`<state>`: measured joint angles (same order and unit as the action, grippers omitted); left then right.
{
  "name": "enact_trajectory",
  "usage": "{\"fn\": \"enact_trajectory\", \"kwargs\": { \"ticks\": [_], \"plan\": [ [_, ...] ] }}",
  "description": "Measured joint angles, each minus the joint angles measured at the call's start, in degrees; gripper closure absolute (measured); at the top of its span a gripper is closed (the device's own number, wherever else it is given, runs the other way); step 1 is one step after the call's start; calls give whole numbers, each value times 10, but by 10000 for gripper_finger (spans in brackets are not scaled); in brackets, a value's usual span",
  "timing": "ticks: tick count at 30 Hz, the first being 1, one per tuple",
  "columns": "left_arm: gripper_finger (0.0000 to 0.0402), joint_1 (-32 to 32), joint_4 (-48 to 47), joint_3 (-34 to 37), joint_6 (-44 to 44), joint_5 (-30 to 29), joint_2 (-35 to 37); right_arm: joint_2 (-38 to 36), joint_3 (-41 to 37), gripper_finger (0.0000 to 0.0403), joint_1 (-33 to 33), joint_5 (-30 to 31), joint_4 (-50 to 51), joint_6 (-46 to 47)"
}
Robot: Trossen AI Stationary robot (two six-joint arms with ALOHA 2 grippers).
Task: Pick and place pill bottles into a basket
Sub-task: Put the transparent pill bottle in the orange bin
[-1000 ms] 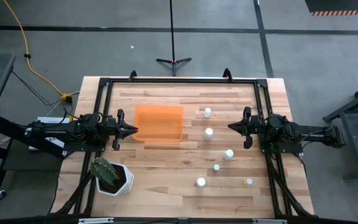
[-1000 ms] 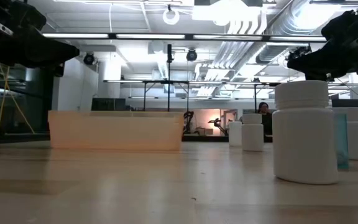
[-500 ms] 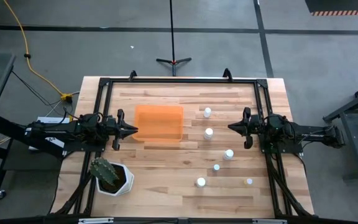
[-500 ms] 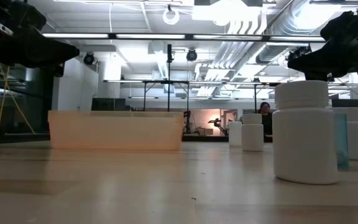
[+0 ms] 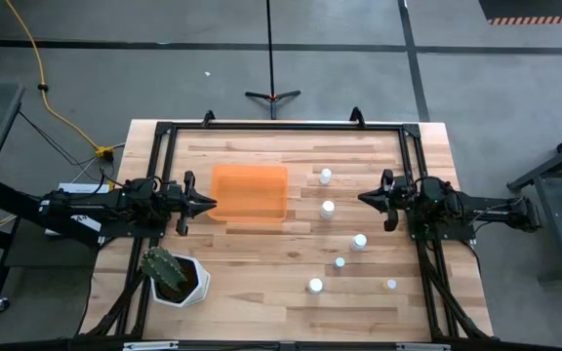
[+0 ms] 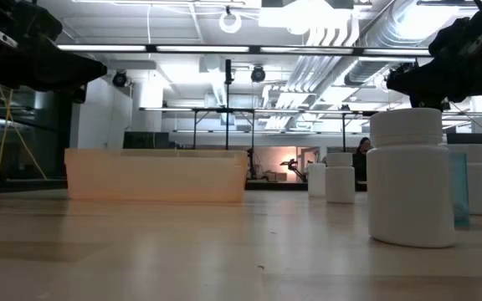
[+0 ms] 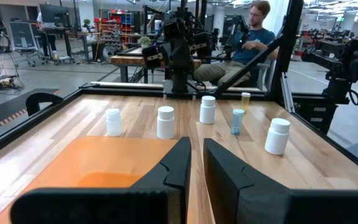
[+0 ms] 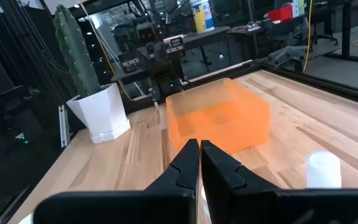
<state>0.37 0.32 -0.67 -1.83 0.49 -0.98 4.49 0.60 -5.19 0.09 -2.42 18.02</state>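
Left gripper [image 5: 209, 204] hangs at the orange basket's [image 5: 249, 192] left edge, fingers slightly parted, empty; right gripper [image 5: 363, 199] clenched, empty, right of the basket; six pill bottles [image 5: 328, 207] stand between and beyond; cactus pot [image 5: 176, 277] below-left.

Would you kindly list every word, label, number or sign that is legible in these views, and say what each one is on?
No text can be read in any view.
Pill bottles: plain white sides, no legible label.
Small bottle with a blue label: print too small to read.
Basket: unmarked.
White pot with the cactus: unmarked.
Yellow container in the room behind: too blurred to read.
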Motion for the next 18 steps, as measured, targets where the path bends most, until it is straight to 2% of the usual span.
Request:
{"fn": "enact_trajectory", "kwargs": {
  "ticks": [4, 18],
  "plan": [
    [323, 0, 0, 0, 0, 0, 0, 0, 0, 396, 0, 3, 0, -3],
    [323, 0, 0, 0, -4, 2, 0, 0, 0, 396, 0, 70, 2, -46]
  ]
}}
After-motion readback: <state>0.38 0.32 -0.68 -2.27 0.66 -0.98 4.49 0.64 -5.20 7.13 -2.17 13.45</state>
